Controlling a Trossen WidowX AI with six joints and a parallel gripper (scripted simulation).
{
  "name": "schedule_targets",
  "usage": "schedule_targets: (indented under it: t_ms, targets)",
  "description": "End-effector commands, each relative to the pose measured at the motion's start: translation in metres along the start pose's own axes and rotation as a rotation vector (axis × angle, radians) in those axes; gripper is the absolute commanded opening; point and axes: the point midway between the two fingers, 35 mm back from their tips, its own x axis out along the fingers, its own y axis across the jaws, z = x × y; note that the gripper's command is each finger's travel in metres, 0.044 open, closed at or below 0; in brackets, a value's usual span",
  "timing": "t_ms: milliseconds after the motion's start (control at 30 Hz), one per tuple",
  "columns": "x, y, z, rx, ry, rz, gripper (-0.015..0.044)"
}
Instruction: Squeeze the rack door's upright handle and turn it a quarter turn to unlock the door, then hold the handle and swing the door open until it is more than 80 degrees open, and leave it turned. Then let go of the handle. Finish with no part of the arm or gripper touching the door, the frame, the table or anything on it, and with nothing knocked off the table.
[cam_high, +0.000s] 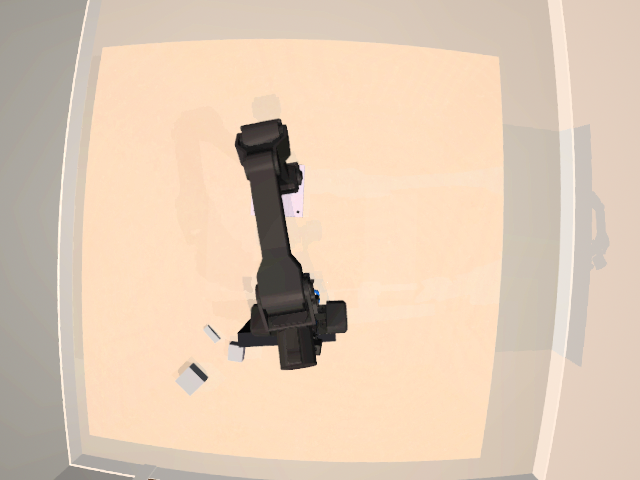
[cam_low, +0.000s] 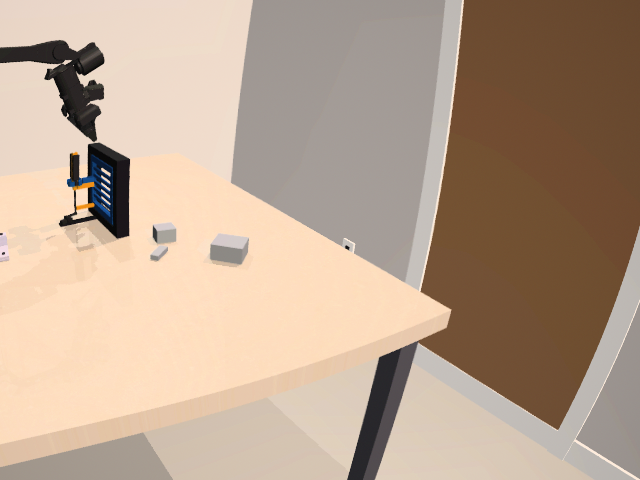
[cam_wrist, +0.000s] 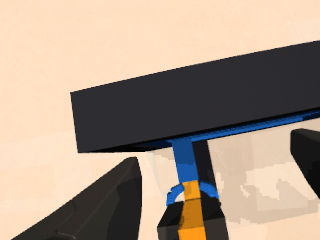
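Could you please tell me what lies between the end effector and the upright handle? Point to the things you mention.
In the exterior view, only air shows between the end effector (cam_low: 95, 139) (cam_wrist: 216, 145) and the handle (cam_low: 74, 166) (cam_wrist: 192, 220).

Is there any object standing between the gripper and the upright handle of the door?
Nothing visible stands between the open gripper and the handle; the black frame rises beside that path, not across it.

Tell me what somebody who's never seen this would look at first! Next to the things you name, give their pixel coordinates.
Probably the big black arm (cam_high: 273, 206) (cam_low: 31, 53), reaching across the table (cam_high: 403, 310) (cam_low: 258, 335). Its open gripper (cam_low: 94, 139) (cam_wrist: 215, 154) points down above a black frame (cam_high: 258, 338) (cam_low: 122, 196) (cam_wrist: 190, 100) holding a bright blue door (cam_low: 103, 188). Beside that frame sit three grey blocks, the biggest (cam_high: 190, 379) (cam_low: 229, 249) farthest away.
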Motion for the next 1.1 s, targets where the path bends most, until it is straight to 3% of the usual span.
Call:
schedule_targets:
  t_ms: [0, 500, 1067]
  targets:
    - [0.001, 0.004, -0.006, 0.001, 0.088, -0.012, 0.0297]
    - [-0.006, 0.018, -0.032, -0.024, 0.409, -0.061, 0.0297]
    - [0.013, 0.017, -0.039, -0.025, 0.430, -0.054, 0.0297]
